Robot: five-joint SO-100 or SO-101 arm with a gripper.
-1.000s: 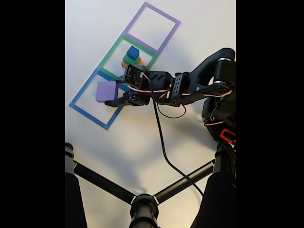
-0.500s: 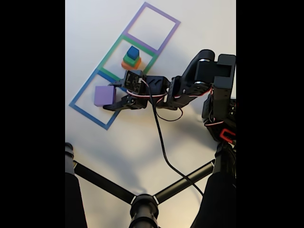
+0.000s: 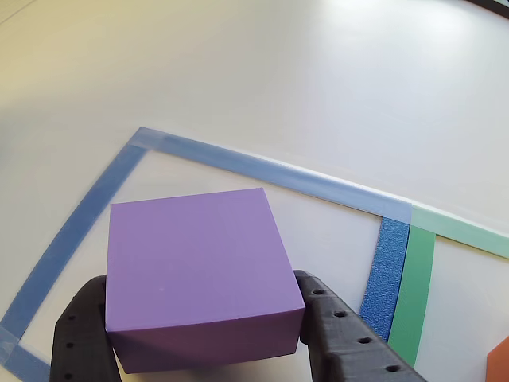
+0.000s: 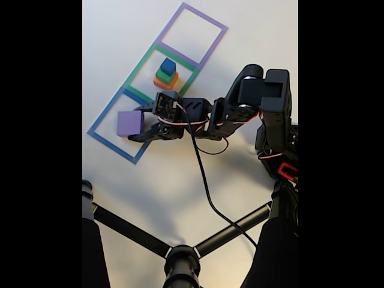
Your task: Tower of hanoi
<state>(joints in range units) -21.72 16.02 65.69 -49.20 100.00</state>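
White tabletop (image 4: 180,180) fills both views, pale and matte, with three taped squares laid in a diagonal row. In the fixed view, going left to right: the blue square (image 4: 99,123) lies lowest and leftmost, the green square (image 4: 141,63) sits in the middle, and the purple square (image 4: 207,18) is uppermost. The purple cube (image 4: 129,123) is inside the blue square, clamped between the black fingers of the gripper (image 4: 143,123), whose arm (image 4: 240,108) reaches in from the right. Inside the green square stands a small stack (image 4: 166,73): orange at the bottom, green on it, blue on top. Black tripod legs (image 4: 138,237) cross the foreground.

The other view, close behind the claw, shows the cube's (image 3: 199,278) faces, one perforated finger (image 3: 342,334) pressed on each side, the blue tape's (image 3: 262,167) corner and an orange edge (image 3: 499,362) at far right.
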